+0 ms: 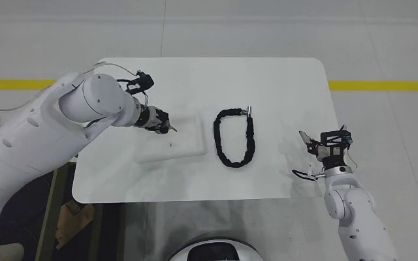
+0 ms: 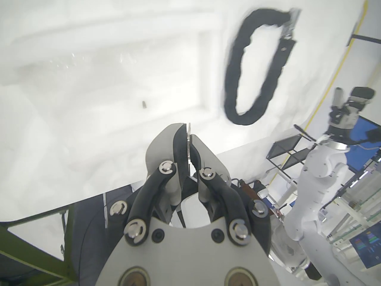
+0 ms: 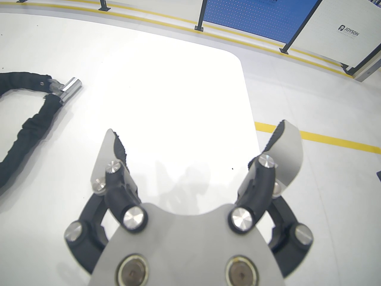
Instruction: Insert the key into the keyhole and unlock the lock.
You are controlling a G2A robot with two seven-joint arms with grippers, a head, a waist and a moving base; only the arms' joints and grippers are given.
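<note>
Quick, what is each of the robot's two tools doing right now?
Left tool: closed on the key.
Right tool: open, holding nothing.

Black sleeved chain lock lies looped mid-table; thin metal key sits pinched in the left hand.

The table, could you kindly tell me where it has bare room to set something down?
Bare: the wide stretch of table between the chain lock and the open right pincer, and the far strip beyond the lock. Crowded: the white tray under the left pincer gripping the key.
</note>
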